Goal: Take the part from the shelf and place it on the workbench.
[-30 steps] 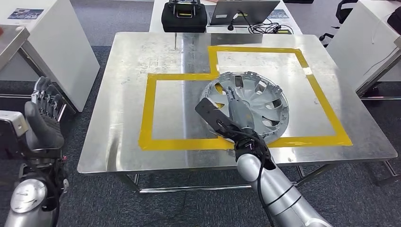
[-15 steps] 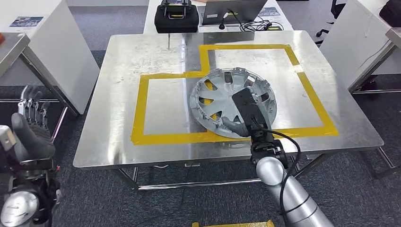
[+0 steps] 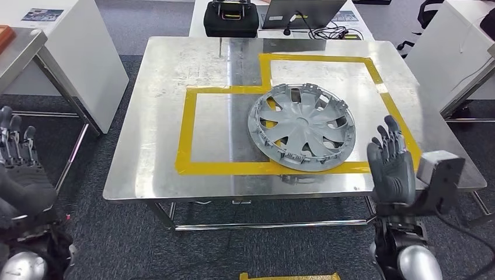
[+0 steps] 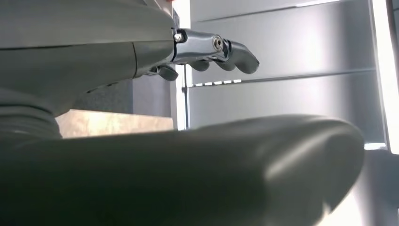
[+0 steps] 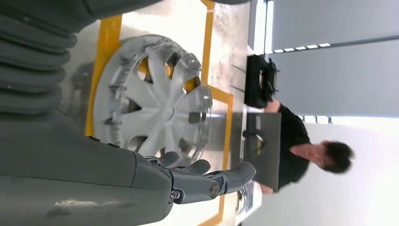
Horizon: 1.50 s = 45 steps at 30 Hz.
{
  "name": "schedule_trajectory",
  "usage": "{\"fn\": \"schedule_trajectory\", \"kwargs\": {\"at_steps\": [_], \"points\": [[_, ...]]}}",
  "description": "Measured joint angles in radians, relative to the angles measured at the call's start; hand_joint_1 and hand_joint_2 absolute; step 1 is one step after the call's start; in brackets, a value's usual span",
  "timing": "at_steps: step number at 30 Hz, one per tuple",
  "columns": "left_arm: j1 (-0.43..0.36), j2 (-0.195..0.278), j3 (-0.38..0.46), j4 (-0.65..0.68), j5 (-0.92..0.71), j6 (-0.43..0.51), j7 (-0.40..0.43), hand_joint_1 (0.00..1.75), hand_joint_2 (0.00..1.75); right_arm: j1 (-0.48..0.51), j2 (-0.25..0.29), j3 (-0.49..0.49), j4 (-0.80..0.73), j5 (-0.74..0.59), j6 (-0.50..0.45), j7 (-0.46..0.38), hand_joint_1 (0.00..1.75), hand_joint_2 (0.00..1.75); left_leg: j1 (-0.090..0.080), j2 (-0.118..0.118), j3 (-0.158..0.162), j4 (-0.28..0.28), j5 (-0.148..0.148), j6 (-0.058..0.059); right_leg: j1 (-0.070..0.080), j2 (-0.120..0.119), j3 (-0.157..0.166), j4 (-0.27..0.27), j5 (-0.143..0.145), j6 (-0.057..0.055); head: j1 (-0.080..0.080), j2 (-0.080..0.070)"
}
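The part, a grey spoked wheel cover (image 3: 302, 125), lies flat on the steel workbench (image 3: 152, 140), across the near edge of the yellow tape outline (image 3: 192, 168). In the right wrist view the wheel cover (image 5: 153, 101) lies beyond the fingers. My right hand (image 3: 390, 164) is raised off the bench's front right edge, fingers spread and upright, holding nothing. My left hand (image 3: 20, 175) is held up at the lower left, away from the bench, fingers apart and empty. The left wrist view shows its fingers (image 4: 214, 47) extended with nothing between them.
A black case (image 3: 230, 17) and a laptop (image 3: 300, 13) with cables stand on a table behind the bench. White cabinets (image 3: 70, 52) flank the left; another table stands at the right. A person (image 5: 301, 146) sits behind the laptop in the right wrist view.
My right hand has let go of the wheel cover and drawn back off the bench to the right, rising with fingers spread. The cover stays on the bench. The camera shifted slightly.
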Motion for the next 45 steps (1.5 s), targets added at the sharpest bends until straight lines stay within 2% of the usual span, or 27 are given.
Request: {"fn": "schedule_trajectory", "kwargs": {"at_steps": [1, 3, 5, 8, 9, 11, 13, 14, 15, 17, 19, 21, 23, 25, 28, 29, 30, 31, 33, 35, 36, 38, 39, 41, 43, 44, 45], "points": [[0.005, -0.003, -0.008, -0.007, -0.003, 0.004, -0.002, 0.00, 0.00, 0.036, -0.008, -0.017, -0.031, 0.003, -0.001, -0.017, 0.00, 0.00, 0.001, -0.001, 0.000, 0.000, 0.000, 0.000, -0.003, 0.000, 0.020, -0.042, 0.027, 0.001, 0.004, 0.000], [0.012, -0.007, -0.022, -0.022, -0.008, 0.009, -0.002, 0.00, 0.00, 0.087, -0.021, -0.048, -0.087, 0.008, -0.002, -0.032, 0.00, 0.00, 0.001, -0.001, 0.000, 0.000, 0.001, -0.003, -0.006, 0.000, 0.089, -0.181, 0.083, -0.001, 0.012, 0.000], [0.015, -0.011, -0.032, -0.035, -0.010, 0.011, -0.002, 0.00, 0.00, 0.118, -0.031, -0.071, -0.131, 0.014, -0.001, -0.036, 0.00, 0.00, -0.001, 0.000, -0.002, -0.003, 0.005, -0.012, -0.002, 0.002, 0.134, -0.264, 0.102, -0.007, 0.016, 0.000], [0.019, -0.014, -0.046, -0.045, -0.010, 0.015, -0.002, 0.00, 0.00, 0.152, -0.039, -0.095, -0.181, 0.023, -0.001, -0.038, 0.00, 0.00, 0.002, 0.001, -0.005, -0.012, 0.015, -0.033, 0.002, 0.002, 0.139, -0.281, 0.112, -0.025, 0.014, 0.000], [0.020, -0.014, -0.050, -0.048, -0.010, 0.016, -0.002, 0.00, 0.00, 0.161, -0.041, -0.102, -0.195, 0.028, -0.002, -0.038, 0.00, 0.00, 0.002, 0.003, -0.010, -0.005, 0.007, -0.037, 0.002, 0.002, 0.141, -0.290, 0.119, -0.033, 0.010, 0.000], [0.024, -0.015, -0.059, -0.053, -0.008, 0.021, -0.005, 0.00, 0.00, 0.183, -0.043, -0.114, -0.219, 0.047, -0.008, -0.038, 0.00, 0.00, -0.001, 0.006, -0.042, 0.068, -0.045, -0.037, 0.001, 0.003, 0.143, -0.303, 0.132, -0.048, -0.002, 0.000], [0.034, -0.015, -0.073, -0.054, -0.010, 0.033, -0.012, 0.00, 0.00, 0.217, -0.043, -0.123, -0.234, 0.069, -0.021, -0.039, 0.00, 0.00, -0.007, 0.007, -0.088, 0.192, -0.112, -0.034, 0.007, 0.007, 0.137, -0.303, 0.136, -0.056, -0.016, 0.000], [0.040, -0.016, -0.082, -0.054, -0.014, 0.041, -0.017, 0.00, 0.00, 0.236, -0.043, -0.125, -0.240, 0.076, -0.027, -0.042, 0.00, 0.00, -0.009, 0.007, -0.102, 0.236, -0.129, -0.032, 0.010, 0.011, 0.133, -0.301, 0.138, -0.057, -0.021, 0.000], [0.046, -0.017, -0.091, -0.054, -0.019, 0.049, -0.020, 0.00, 0.00, 0.254, -0.042, -0.127, -0.245, 0.081, -0.033, -0.049, 0.00, 0.00, -0.012, 0.007, -0.099, 0.246, -0.127, -0.029, 0.014, 0.017, 0.128, -0.299, 0.139, -0.058, -0.024, 0.000], [0.052, -0.019, -0.109, -0.054, -0.027, 0.064, -0.022, 0.00, 0.00, 0.285, -0.042, -0.129, -0.255, 0.084, -0.042, -0.070, 0.00, 0.00, -0.017, -0.004, -0.038, 0.161, -0.086, -0.018, 0.019, 0.032, 0.122, -0.292, 0.142, -0.058, -0.030, 0.000], [0.054, -0.022, -0.125, -0.054, -0.028, 0.075, -0.020, 0.00, 0.00, 0.306, -0.041, -0.131, -0.263, 0.083, -0.049, -0.092, 0.00, 0.00, -0.019, -0.038, 0.036, 0.037, -0.057, -0.003, 0.023, 0.049, 0.114, -0.282, 0.143, -0.054, -0.033, 0.000], [0.053, -0.024, -0.139, -0.055, -0.026, 0.077, -0.010, 0.00, 0.00, 0.321, -0.040, -0.135, -0.271, 0.078, -0.058, -0.108, 0.00, 0.00, -0.022, -0.051, 0.063, -0.012, -0.058, 0.004, 0.022, 0.067, 0.105, -0.275, 0.146, -0.045, -0.033, 0.000], [0.046, -0.024, -0.153, -0.053, -0.037, 0.064, 0.018, 0.00, 0.00, 0.336, -0.040, -0.144, -0.280, 0.064, -0.068, -0.120, 0.00, 0.00, -0.023, -0.030, 0.071, -0.020, -0.051, 0.009, 0.018, 0.082, 0.095, -0.274, 0.152, -0.033, -0.035, 0.000], [0.035, -0.024, -0.169, -0.052, -0.061, 0.047, 0.056, 0.00, 0.00, 0.350, -0.041, -0.155, -0.286, 0.050, -0.072, -0.136, 0.00, 0.00, -0.016, -0.009, 0.078, -0.027, -0.041, 0.015, 0.019, 0.066, 0.073, -0.244, 0.132, -0.020, -0.028, 0.000], [0.029, -0.024, -0.190, -0.046, -0.089, 0.040, 0.088, 0.00, 0.00, 0.368, -0.043, -0.171, -0.288, 0.037, -0.068, -0.160, 0.00, 0.00, -0.013, 0.025, 0.074, -0.030, -0.037, 0.019, 0.008, 0.023, -0.001, -0.081, 0.043, 0.003, -0.008, 0.000], [0.028, -0.024, -0.195, -0.042, -0.100, 0.042, 0.096, 0.00, 0.00, 0.376, -0.042, -0.173, -0.287, 0.037, -0.066, -0.167, 0.00, 0.00, -0.013, 0.037, 0.072, -0.029, -0.037, 0.019, 0.003, 0.017, -0.022, -0.031, 0.025, 0.008, -0.004, 0.000], [0.027, -0.024, -0.200, -0.038, -0.112, 0.046, 0.103, 0.00, 0.00, 0.384, -0.042, -0.175, -0.286, 0.038, -0.064, -0.174, 0.00, 0.00, -0.013, 0.049, 0.071, -0.029, -0.037, 0.018, -0.001, 0.013, -0.028, -0.012, 0.025, 0.011, -0.001, 0.000], [0.024, -0.024, -0.205, -0.034, -0.123, 0.049, 0.108, 0.00, 0.00, 0.390, -0.041, -0.177, -0.284, 0.040, -0.062, -0.179, 0.00, 0.00, -0.013, 0.061, 0.070, -0.029, -0.038, 0.017, -0.004, 0.009, -0.016, -0.031, 0.042, 0.012, 0.003, 0.000], [0.020, -0.024, -0.213, -0.027, -0.134, 0.053, 0.112, 0.00, 0.00, 0.396, -0.041, -0.181, -0.281, 0.042, -0.061, -0.185, 0.00, 0.00, -0.013, 0.083, 0.073, -0.029, -0.041, 0.013, -0.003, -0.024, 0.053, -0.161, 0.099, 0.009, 0.010, 0.000], [0.017, -0.024, -0.219, -0.023, -0.139, 0.057, 0.116, 0.00, 0.00, 0.400, -0.041, -0.186, -0.280, 0.043, -0.062, -0.190, 0.00, 0.00, -0.017, 0.101, 0.076, -0.030, -0.043, 0.004, 0.006, -0.057, 0.109, -0.265, 0.128, -0.005, 0.012, 0.000], [0.016, -0.024, -0.221, -0.022, -0.140, 0.061, 0.119, 0.00, 0.00, 0.403, -0.040, -0.190, -0.280, 0.043, -0.065, -0.193, 0.00, 0.00, -0.019, 0.110, 0.077, -0.032, -0.044, -0.001, 0.011, -0.062, 0.118, -0.282, 0.129, -0.012, 0.012, 0.000], [0.012, -0.024, -0.223, -0.018, -0.143, 0.072, 0.126, 0.00, 0.00, 0.413, -0.039, -0.197, -0.280, 0.040, -0.070, -0.200, 0.00, 0.00, -0.020, 0.127, 0.079, -0.037, -0.044, -0.013, 0.014, -0.040, 0.120, -0.287, 0.134, -0.028, 0.011, 0.000], [0.008, -0.024, -0.223, -0.016, -0.145, 0.079, 0.127, 0.00, 0.00, 0.417, -0.038, -0.201, -0.280, 0.037, -0.072, -0.203, 0.00, 0.00, -0.019, 0.122, 0.079, -0.036, -0.048, -0.018, 0.013, -0.030, 0.123, -0.294, 0.139, -0.034, 0.009, 0.000], [0.001, -0.025, -0.224, -0.012, -0.146, 0.101, 0.120, 0.00, 0.00, 0.422, -0.036, -0.207, -0.280, 0.032, -0.079, -0.207, 0.00, 0.00, -0.017, 0.077, 0.055, 0.016, -0.083, -0.023, 0.008, -0.009, 0.132, -0.310, 0.148, -0.048, -0.001, 0.000], [-0.001, -0.025, -0.224, -0.006, -0.132, 0.125, 0.099, 0.00, 0.00, 0.424, -0.034, -0.215, -0.279, 0.029, -0.089, -0.208, 0.00, 0.00, -0.017, 0.027, -0.008, 0.145, -0.138, -0.022, 0.008, 0.014, 0.133, -0.314, 0.150, -0.055, -0.015, 0.000], [-0.002, -0.027, -0.223, -0.002, -0.120, 0.133, 0.086, 0.00, 0.00, 0.425, -0.033, -0.219, -0.280, 0.028, -0.094, -0.208, 0.00, 0.00, -0.018, 0.018, -0.040, 0.205, -0.154, -0.022, 0.010, 0.027, 0.132, -0.313, 0.151, -0.057, -0.022, 0.000], [-0.003, -0.028, -0.222, 0.001, -0.110, 0.137, 0.075, 0.00, 0.00, 0.426, -0.033, -0.223, -0.280, 0.026, -0.098, -0.207, 0.00, 0.00, -0.019, 0.014, -0.061, 0.238, -0.154, -0.021, 0.012, 0.041, 0.132, -0.312, 0.151, -0.057, -0.026, 0.000]]}}
